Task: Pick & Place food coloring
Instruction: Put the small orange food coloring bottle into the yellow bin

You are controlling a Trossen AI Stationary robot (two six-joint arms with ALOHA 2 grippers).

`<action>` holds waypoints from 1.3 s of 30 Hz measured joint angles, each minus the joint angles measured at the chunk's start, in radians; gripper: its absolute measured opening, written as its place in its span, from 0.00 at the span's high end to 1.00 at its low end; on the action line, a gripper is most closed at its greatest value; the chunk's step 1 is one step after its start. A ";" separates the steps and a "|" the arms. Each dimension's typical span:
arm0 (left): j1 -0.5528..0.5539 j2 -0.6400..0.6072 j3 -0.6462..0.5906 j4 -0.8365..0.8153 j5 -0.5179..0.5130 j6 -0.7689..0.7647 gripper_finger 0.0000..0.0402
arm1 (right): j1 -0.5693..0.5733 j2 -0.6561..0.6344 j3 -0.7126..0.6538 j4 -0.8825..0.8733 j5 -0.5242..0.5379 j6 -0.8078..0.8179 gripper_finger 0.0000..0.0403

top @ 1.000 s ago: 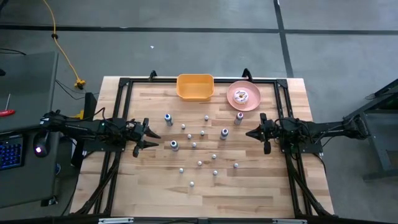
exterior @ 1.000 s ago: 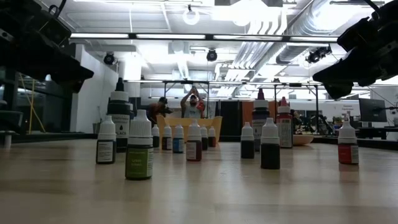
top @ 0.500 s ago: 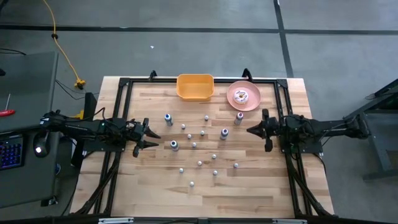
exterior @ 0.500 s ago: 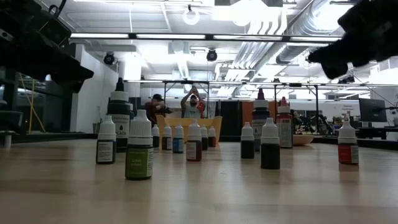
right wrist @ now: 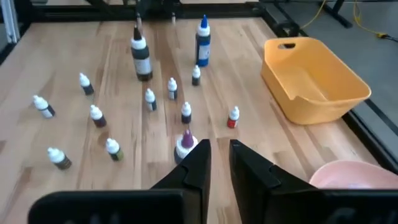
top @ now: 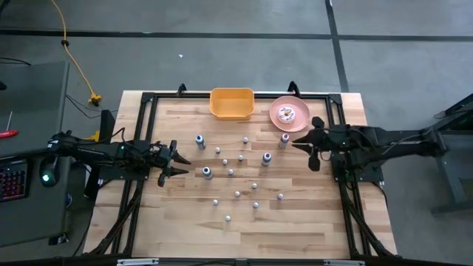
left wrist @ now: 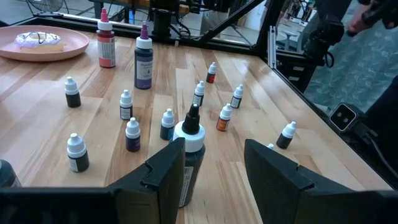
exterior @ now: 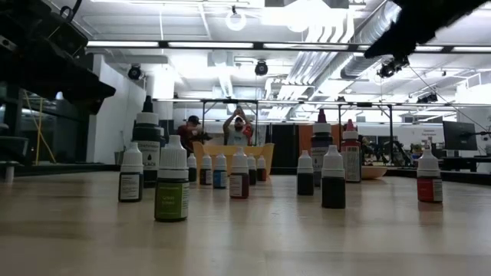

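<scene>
The food coloring bottles stand upright on their bases, scattered over the middle of the table. Most are tiny white-capped ones (top: pixel 240 157); larger ones are the blue (top: pixel 199 140), the dark (top: pixel 207 172), the purple (top: pixel 266 157) and the reddish (top: pixel 284 138). My left gripper (top: pixel 182 166) hovers open at the table's left; the dark bottle (left wrist: pixel 189 149) stands just ahead of its fingers, untouched. My right gripper (top: pixel 295 145) hangs raised at the table's right with a narrow gap between its fingers, beside the reddish bottle. The purple-capped bottle (right wrist: pixel 185 142) stands just beyond it.
A yellow bin (top: pixel 232 103) sits at the far edge, and next to it a pink plate (top: pixel 279 118) with a doughnut. A black frame (top: pixel 148 100) runs around the table. People stand in the room beyond (exterior: pixel 238 126). Bare wood lies along the near edge.
My right gripper has risen, leaving most of the low view upward, and has moved toward the table's far edge, closer to the reddish bottle and the pink plate. No bottle has moved.
</scene>
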 joint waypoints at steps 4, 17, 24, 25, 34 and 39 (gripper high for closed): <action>0.000 0.000 0.000 0.000 0.000 0.000 0.59 | 0.000 0.107 0.126 -0.050 -0.001 -0.002 0.87; 0.000 0.000 0.000 0.000 0.000 0.000 0.59 | 0.051 0.423 0.509 -0.613 -0.128 0.277 0.86; 0.000 0.000 0.000 0.000 0.000 0.000 0.59 | 0.138 0.485 0.484 -0.622 -0.218 0.406 0.86; 0.000 0.000 0.000 0.000 0.000 0.000 0.59 | 0.150 0.493 0.478 -0.623 -0.225 0.428 0.86; 0.000 0.000 0.000 0.000 0.000 0.000 0.59 | 0.287 0.576 0.466 -0.622 -0.248 0.518 0.86; 0.000 0.000 0.000 0.000 0.000 0.000 0.59 | 0.372 0.638 0.466 -0.622 -0.236 0.486 0.86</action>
